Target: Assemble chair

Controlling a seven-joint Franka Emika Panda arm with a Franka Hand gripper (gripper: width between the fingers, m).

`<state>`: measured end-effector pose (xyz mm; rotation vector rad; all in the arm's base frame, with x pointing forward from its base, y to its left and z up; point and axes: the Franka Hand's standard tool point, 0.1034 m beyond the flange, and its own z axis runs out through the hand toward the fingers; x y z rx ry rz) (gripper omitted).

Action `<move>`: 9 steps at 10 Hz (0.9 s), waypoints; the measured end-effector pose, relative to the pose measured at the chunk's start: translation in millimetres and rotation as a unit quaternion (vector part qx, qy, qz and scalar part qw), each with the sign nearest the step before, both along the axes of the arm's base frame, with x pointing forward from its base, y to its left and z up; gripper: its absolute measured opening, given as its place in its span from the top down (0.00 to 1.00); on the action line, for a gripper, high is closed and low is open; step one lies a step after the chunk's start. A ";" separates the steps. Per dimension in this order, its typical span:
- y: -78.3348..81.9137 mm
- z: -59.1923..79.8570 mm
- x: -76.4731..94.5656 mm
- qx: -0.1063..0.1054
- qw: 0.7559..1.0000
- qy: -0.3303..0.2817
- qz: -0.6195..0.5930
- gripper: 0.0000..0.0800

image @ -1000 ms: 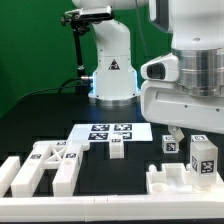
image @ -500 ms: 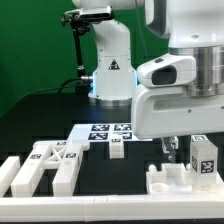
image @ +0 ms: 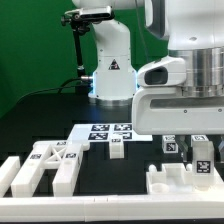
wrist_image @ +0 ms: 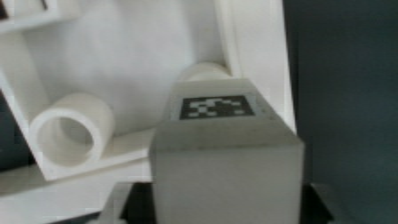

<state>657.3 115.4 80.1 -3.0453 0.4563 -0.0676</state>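
Observation:
My gripper (image: 203,150) stands at the exterior view's right, its dark fingers (image: 191,150) on both sides of an upright white tagged block (image: 203,158). In the wrist view this block (wrist_image: 217,140) fills the gap between the jaws, which press on both its sides. Behind it lies a white chair part with a round hole (wrist_image: 68,130). A second tagged block (image: 170,146) stands just beside it. A white frame part (image: 178,182) lies in front. Tagged white frame parts (image: 45,165) lie at the exterior view's left, and a small cube (image: 117,149) sits mid-table.
The marker board (image: 110,131) lies flat behind the small cube. The robot's base (image: 110,70) stands at the back. A low white rail (image: 100,205) runs along the front edge.
The arm stayed at the exterior view's right and turned its wrist. The gripper has closed around the upright tagged block, whose sides the fingers now cover.

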 end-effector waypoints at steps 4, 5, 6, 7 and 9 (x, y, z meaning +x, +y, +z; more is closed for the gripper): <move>-5.7 -1.5 -0.6 0.022 0.963 0.017 -0.269 0.64; -6.3 -1.7 -1.6 0.031 0.943 0.026 -0.332 0.64; -6.0 -2.0 -2.9 0.041 0.917 0.033 -0.396 0.64; -5.9 -2.4 -5.7 0.057 0.878 0.032 -0.473 0.64; -4.5 -1.8 -8.7 0.064 0.854 0.020 -0.516 0.64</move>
